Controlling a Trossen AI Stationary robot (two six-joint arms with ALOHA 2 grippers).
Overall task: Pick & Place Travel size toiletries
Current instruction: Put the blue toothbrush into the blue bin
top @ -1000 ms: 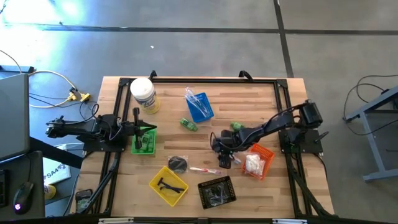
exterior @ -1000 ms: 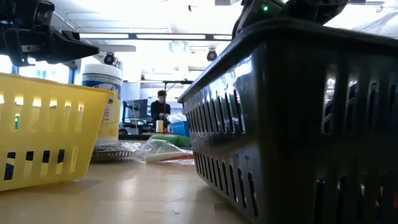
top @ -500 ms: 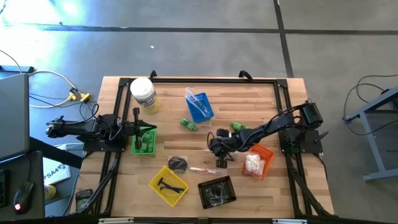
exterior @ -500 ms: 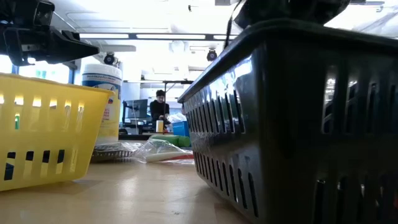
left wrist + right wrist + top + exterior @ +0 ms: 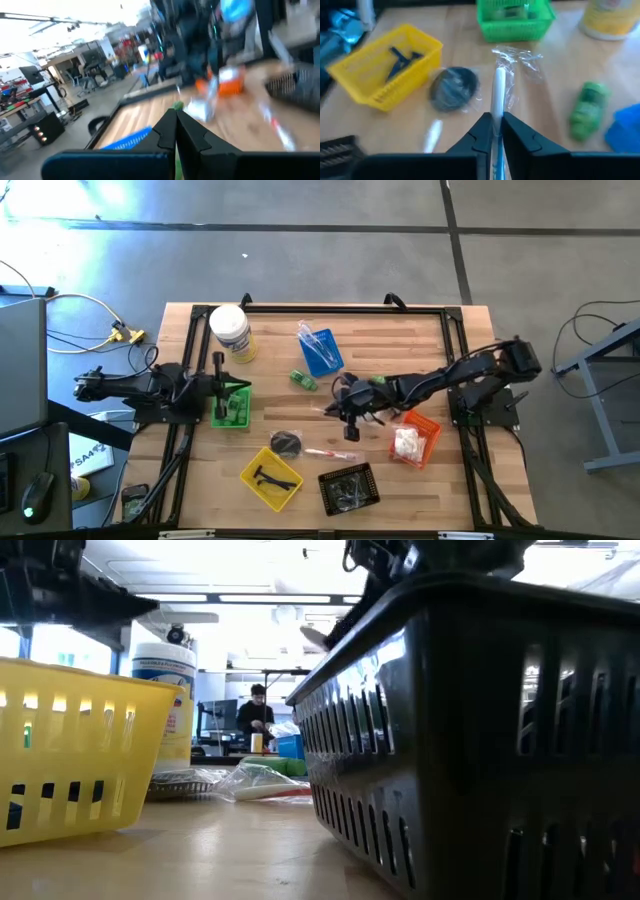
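Step in hand, by judgement: carrying a picked toothbrush to its tray. The right gripper [image 5: 345, 404] hangs over the middle of the table, its fingers [image 5: 481, 131] pinching a wrapped toothbrush [image 5: 498, 92] by one end, so that the white handle and its crinkled clear wrapper stick out ahead of the jaws. The grip sits at the very end of a long, light item; the carry should be slow and level so the free end does not swing or slip out through the slick film. The blue tray [image 5: 322, 350] toward the far edge already holds similar wrapped pieces and is the likely destination, though that is inference only. Release should come low over the tray, with the long axis lined up along it, so the free end does not catch the rim.

Near edge: the yellow tray [image 5: 270, 476] with a black T-shaped piece, and the black tray [image 5: 349, 487]. A second toothbrush [image 5: 328, 452] and a dark round item [image 5: 286, 442] lie loose between these and the gripper.

Middle: the right arm reaches in long and low from the right edge, passing just beyond the far side of the orange tray [image 5: 418, 439].

Left edge: the left gripper [image 5: 219, 379] waits over the green tray [image 5: 233, 406], fingers pressed together, holding nothing.

Farther: a green bottle [image 5: 304, 379] lies loose short of the blue tray.
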